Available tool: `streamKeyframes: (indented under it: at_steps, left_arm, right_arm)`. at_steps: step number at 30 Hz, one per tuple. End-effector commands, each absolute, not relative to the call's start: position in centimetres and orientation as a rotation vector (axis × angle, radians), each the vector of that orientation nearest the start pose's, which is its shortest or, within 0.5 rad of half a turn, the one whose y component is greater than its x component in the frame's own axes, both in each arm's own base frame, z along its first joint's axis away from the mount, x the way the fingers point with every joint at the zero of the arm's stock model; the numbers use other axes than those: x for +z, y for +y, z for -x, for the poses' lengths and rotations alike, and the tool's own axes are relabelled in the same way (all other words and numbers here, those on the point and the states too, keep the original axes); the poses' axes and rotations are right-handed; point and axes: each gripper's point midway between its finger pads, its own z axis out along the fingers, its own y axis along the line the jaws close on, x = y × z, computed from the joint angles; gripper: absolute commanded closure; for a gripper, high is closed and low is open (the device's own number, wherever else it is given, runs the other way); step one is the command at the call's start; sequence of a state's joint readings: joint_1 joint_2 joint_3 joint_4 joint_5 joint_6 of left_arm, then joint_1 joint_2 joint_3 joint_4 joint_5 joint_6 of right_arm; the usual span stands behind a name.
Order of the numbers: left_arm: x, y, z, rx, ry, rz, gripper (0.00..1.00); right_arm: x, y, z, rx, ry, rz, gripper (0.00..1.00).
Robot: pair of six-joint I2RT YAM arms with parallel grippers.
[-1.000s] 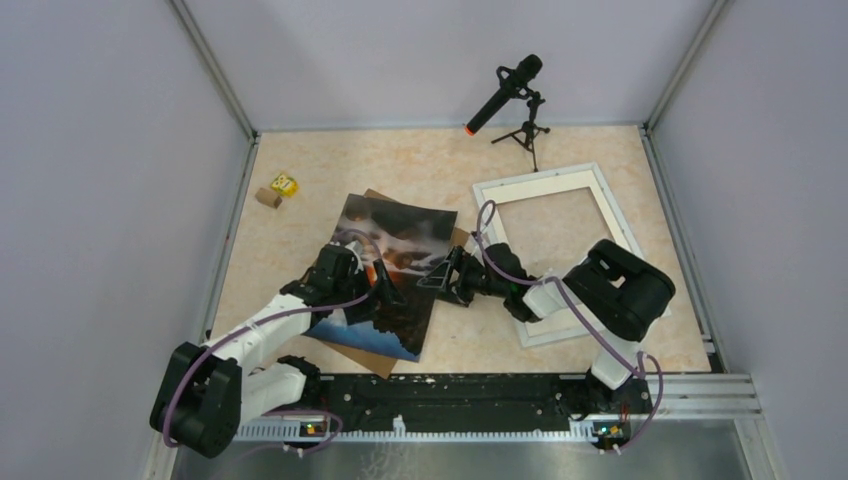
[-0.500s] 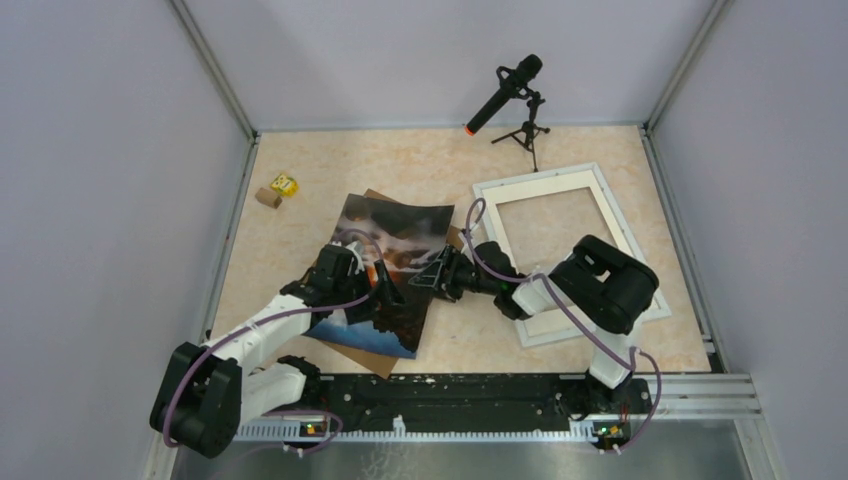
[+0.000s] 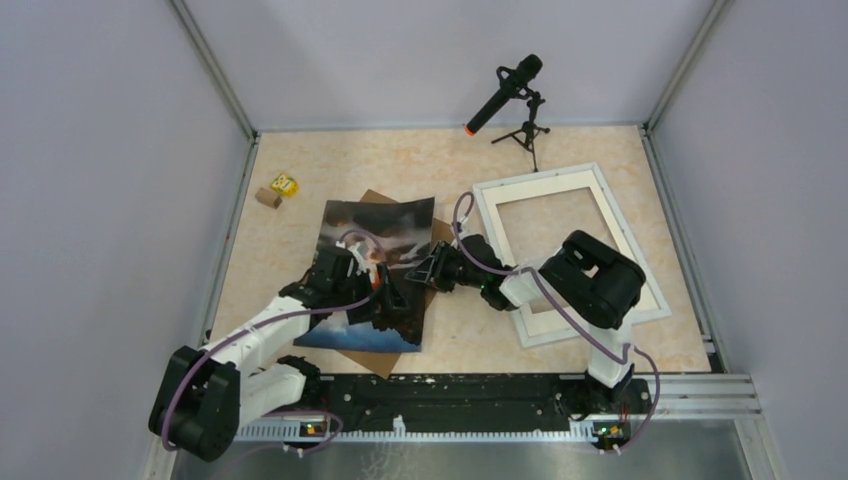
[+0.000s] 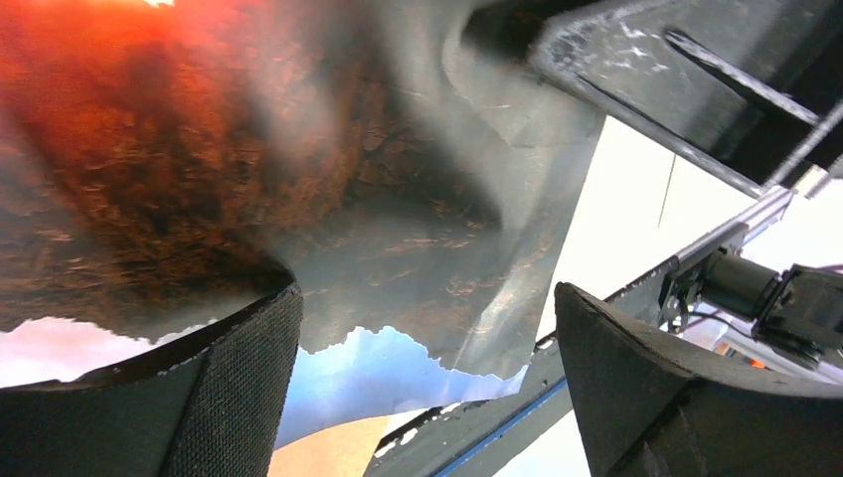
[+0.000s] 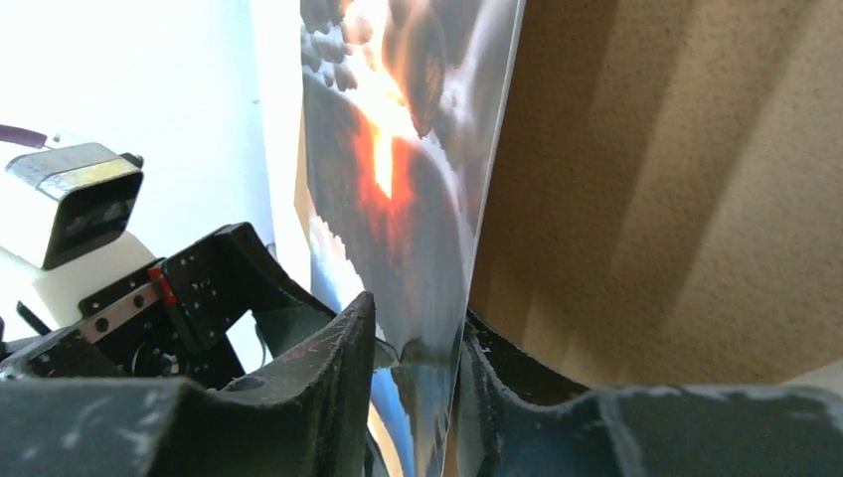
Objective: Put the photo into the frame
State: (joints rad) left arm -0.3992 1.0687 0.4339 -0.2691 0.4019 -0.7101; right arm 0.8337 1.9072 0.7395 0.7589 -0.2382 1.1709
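Top view, photo (image 3: 378, 225): we locate it left of centre, over the brown backing board (image 3: 383, 362) and outside the frame.
Top view, frame (image 3: 535, 180): we see it right of centre, flat on the table (image 3: 400, 160), near the photo's right edge. A microphone (image 3: 505, 92) stands above it in the picture.
Top view, left gripper (image 3: 378, 292): over the photo's lower half.
Top view, right gripper (image 3: 425, 270): at the photo's right edge.
Left wrist view, left gripper (image 4: 427, 383): released. We see its fingers (image 4: 239, 397) wide apart, with the photo (image 4: 298, 149) filling the upper left beyond them.
Right wrist view, right gripper (image 5: 418, 373): grasping the photo (image 5: 398, 179). We see the print's edge rise from between the nearly closed fingers (image 5: 328, 378). The backing board (image 5: 676, 199) fills the right side.
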Motion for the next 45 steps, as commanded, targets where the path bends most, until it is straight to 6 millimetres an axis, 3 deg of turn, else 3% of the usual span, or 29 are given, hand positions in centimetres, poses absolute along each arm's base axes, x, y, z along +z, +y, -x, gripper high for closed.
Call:
streamKeyframes:
  at_steps: [1, 9, 16, 23, 28, 32, 36, 40, 45]
  left_arm:
    - [7.9, -19.4, -19.2, -1.047, 2.541, 0.097, 0.02]
    - [12.9, -20.8, -20.6, -1.140, 2.370, -0.031, 0.02]
    - [20.5, -21.0, -24.3, -1.057, 2.167, -0.127, 0.02]
    - [31.0, -22.7, -26.9, -1.143, 1.901, -0.187, 0.02]
    - [34.9, -23.9, -28.4, -1.176, 1.820, -0.217, 0.02]
    - [37.4, -24.3, -29.7, -1.129, 1.733, -0.266, 0.01]
    - [38.0, -22.1, -32.0, -0.891, 1.717, -0.254, 0.02]
    - [35.7, -20.2, -33.0, -0.733, 1.709, -0.224, 0.02]
    - [33.0, -21.2, -32.9, -0.715, 1.758, -0.268, 0.02]
  right_arm:
    - [5.6, 41.2, -26.1, 1.431, 2.263, -0.159, 0.74]
    - [6.2, 41.0, -25.6, 1.438, 2.239, -0.152, 1.00]
    - [9.0, 38.4, -25.4, 1.289, 2.209, -0.071, 1.00]
    - [10.8, 35.0, -23.9, 1.214, 2.180, -0.065, 1.00]
    - [12.8, 31.9, -23.9, 1.032, 2.179, -0.018, 1.00]
    - [15.4, 26.4, -24.1, 0.776, 2.132, -0.040, 1.00]
    - [19.3, 21.2, -23.2, 0.614, 2.050, -0.033, 1.00]
    - [23.8, 15.2, -21.8, 0.465, 1.955, -0.084, 1.00]
    - [30.4, 8.7, -19.5, 0.376, 1.831, -0.184, 1.00]
